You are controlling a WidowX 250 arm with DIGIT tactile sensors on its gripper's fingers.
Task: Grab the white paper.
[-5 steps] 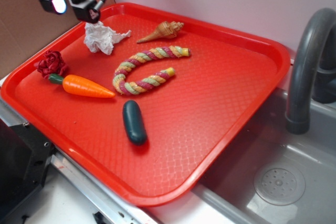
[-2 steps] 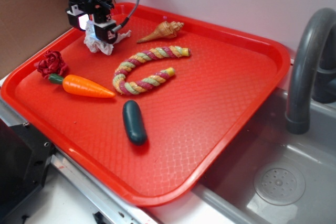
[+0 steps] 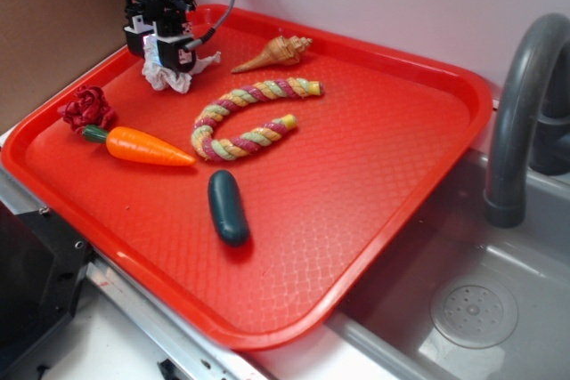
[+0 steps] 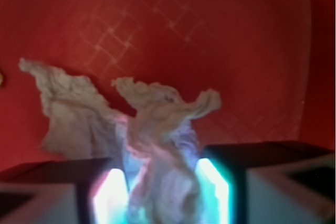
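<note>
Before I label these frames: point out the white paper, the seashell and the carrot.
white paper [image 4: 157, 129]: wrist view, bunched middle folds.
seashell [image 3: 276, 52]: exterior view, ribbed body.
carrot [image 3: 147, 146]: exterior view, orange body.

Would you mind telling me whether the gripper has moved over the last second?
Yes. The gripper came down and right onto the white paper, judged against the seashell.

Exterior view: set high off the front corner of the red tray [image 3: 383, 220], looking down and across it toward the wall; whole tray in frame, sink basin [image 3: 472, 309] to its right; moderate range. Wrist view: mounted above the fingers [image 4: 110, 195], aimed down at the tray floor [image 4: 236, 35]; very close, soft focus. Shared ground: the tray's far-left corner, holding the white paper [image 3: 169, 77] [image 4: 157, 129].
</note>
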